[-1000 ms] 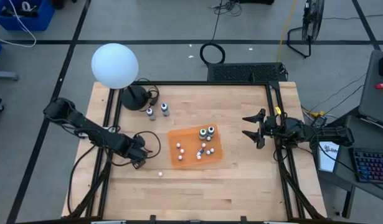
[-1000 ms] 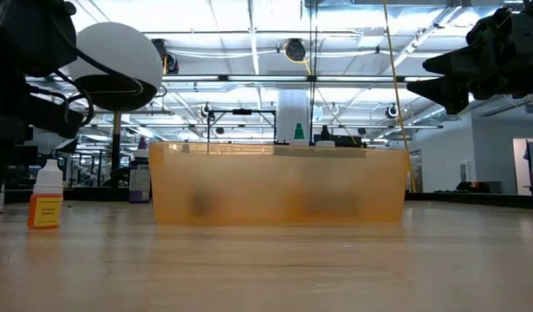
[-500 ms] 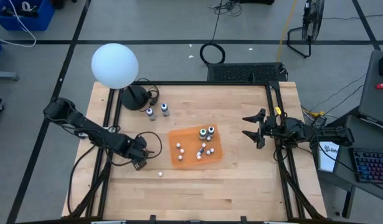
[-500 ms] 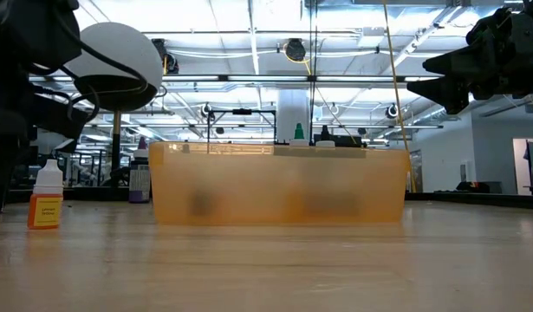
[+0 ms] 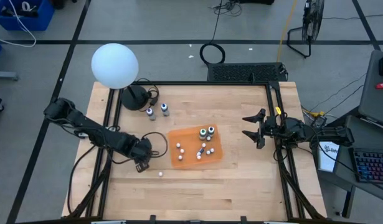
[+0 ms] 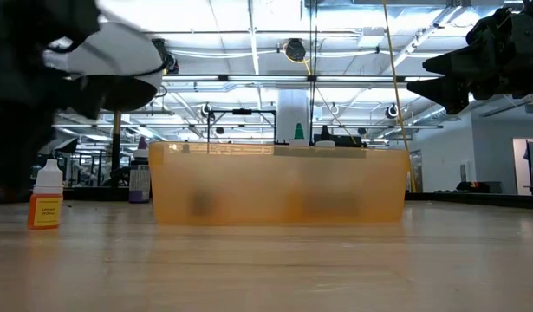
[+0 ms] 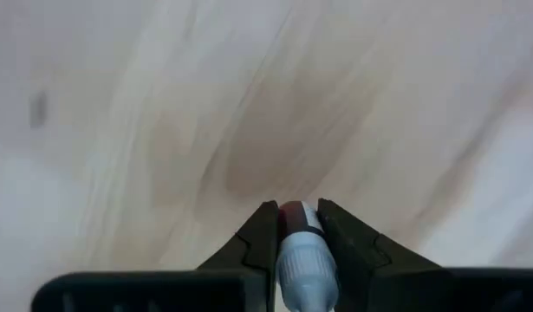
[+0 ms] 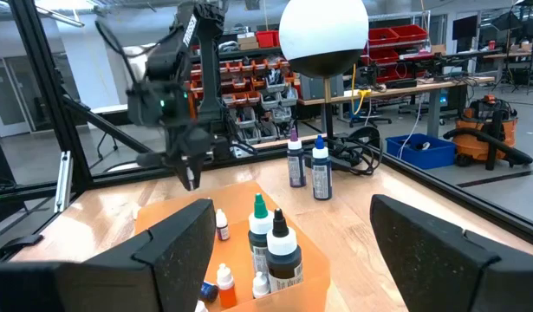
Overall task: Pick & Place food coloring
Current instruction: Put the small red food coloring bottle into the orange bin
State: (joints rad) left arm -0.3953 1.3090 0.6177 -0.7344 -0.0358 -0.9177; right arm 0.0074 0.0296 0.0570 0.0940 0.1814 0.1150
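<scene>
The left gripper (image 7: 297, 232) was clamped on a small bottle (image 7: 299, 247) beside the orange tray (image 5: 192, 134), which held about ten. Three bottles (image 5: 157, 111) stood outside; the right gripper (image 5: 252, 129) hung open.

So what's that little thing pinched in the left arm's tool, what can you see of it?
It is a tiny bottle of food coloring, seen end-on in the left wrist view: a pale, whitish, plastic-looking cap toward the camera, with the dark reddish body between the two dark fingers. The left tool is shut on it, touching both sides, above bare wooden table, just left of the orange tray. No label shows.
</scene>
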